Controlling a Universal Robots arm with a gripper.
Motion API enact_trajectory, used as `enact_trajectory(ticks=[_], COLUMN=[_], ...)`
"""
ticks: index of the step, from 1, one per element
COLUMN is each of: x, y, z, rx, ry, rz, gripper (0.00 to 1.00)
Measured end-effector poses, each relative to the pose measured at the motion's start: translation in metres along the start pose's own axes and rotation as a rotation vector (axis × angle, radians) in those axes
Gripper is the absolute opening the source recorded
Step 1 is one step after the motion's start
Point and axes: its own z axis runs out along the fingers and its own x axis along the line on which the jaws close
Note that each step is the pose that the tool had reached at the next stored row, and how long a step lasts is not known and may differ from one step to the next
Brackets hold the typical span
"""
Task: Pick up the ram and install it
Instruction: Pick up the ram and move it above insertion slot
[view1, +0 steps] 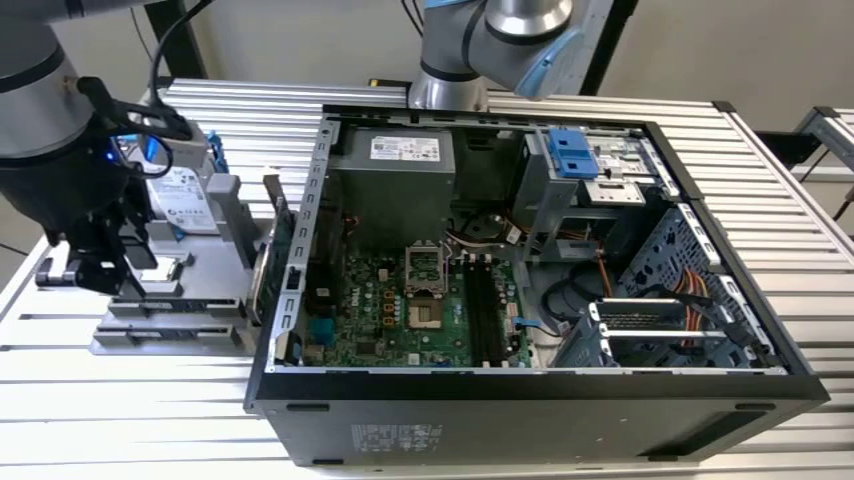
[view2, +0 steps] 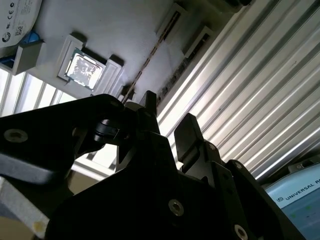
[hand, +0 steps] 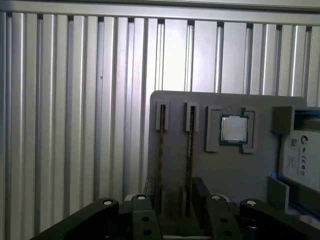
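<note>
Two ram sticks (hand: 190, 145), judged light, stiff and fragile, are stood edgewise in the tray (hand: 200, 170), flat faces best clamped by the open, empty gripper (view2: 169, 112) above it

Tray (view1: 167, 340) sits on table (view1: 120, 430), at the exterior view's left of case (view1: 534, 405). Ram sticks (hand: 190, 150) stand in tray slots beside CPU (hand: 234, 129).
</note>
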Motion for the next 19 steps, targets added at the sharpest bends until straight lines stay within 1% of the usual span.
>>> enact_trajectory(ticks=[8, 19], x=[0.0011, 0.0013], y=[-0.0001, -0.0003], z=[0.0051, 0.0124], rx=[-0.0033, -0.0057], ry=[0.0001, 0.0007], rz=[0.0, 0.0], gripper=[1.0, 1.0])
